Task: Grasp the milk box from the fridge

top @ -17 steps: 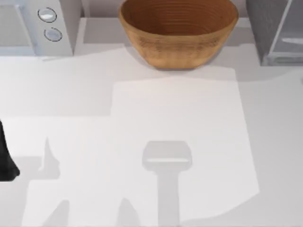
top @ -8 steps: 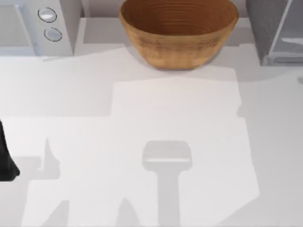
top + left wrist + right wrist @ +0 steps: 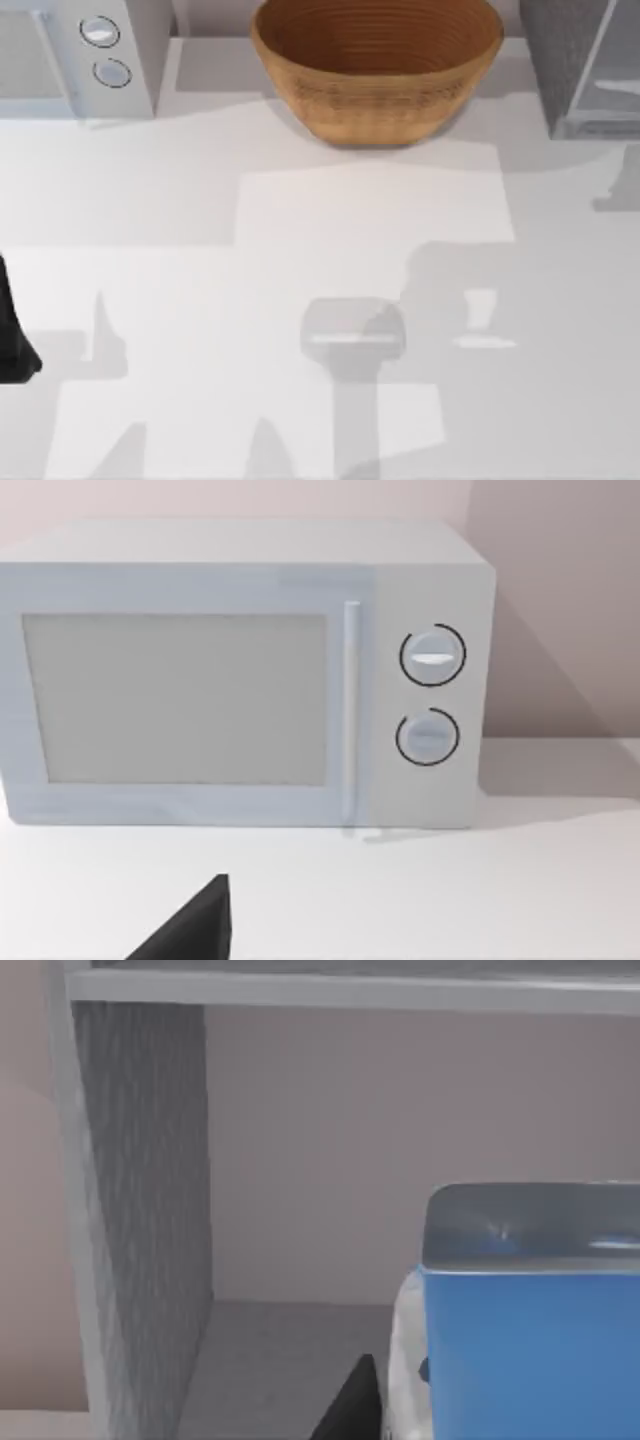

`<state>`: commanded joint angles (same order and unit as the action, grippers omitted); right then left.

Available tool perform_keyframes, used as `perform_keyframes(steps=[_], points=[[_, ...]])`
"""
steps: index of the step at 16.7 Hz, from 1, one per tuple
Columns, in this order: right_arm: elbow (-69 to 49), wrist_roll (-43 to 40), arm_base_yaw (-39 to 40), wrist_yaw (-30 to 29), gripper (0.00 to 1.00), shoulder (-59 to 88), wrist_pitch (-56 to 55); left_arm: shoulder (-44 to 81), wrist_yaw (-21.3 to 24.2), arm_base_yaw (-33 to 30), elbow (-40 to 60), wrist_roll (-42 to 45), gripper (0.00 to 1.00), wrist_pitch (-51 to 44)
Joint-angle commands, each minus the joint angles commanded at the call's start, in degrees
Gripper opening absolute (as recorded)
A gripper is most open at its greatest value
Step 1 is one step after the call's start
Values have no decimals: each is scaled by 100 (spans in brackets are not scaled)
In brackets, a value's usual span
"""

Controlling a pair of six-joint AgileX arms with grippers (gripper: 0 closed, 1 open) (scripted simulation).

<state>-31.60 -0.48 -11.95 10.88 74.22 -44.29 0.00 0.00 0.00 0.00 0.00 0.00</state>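
The fridge (image 3: 580, 70) stands at the table's back right, dark-grey and speckled with a pale front panel. In the right wrist view its speckled inner wall (image 3: 150, 1210) and pale floor are close. The milk box (image 3: 530, 1350), bright blue with a white side and a grey top, stands on that floor. A dark part of my right gripper (image 3: 352, 1408) sits just beside the carton's white side. My left arm (image 3: 12, 340) is parked at the table's left edge, and a dark part of its gripper (image 3: 190, 932) faces the white appliance.
A white appliance with two round knobs (image 3: 95, 55) stands at the back left. A large wicker bowl (image 3: 375, 65) sits at the back centre. Broad shadows lie across the white tabletop (image 3: 200, 200).
A new large shadow has spread over the table's right-centre and near the fridge. The left arm, the bowl and the appliances have not moved.
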Motion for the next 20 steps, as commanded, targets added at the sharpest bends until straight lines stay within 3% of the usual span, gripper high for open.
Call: perform_keyframes(steps=[6,10,14,20], points=[[1704,51,573,-530,0,-4234,2329,0,0,0,0,0,100,0],[2597,63,927,-848,0,-6203,3584,0,0,0,0,0,100,0],[3083,52,1154,-1051,0,-7255,4310,0,0,0,0,0,100,0],[3150,58,1177,-1079,0,-7398,4420,0,0,0,0,0,100,0]])
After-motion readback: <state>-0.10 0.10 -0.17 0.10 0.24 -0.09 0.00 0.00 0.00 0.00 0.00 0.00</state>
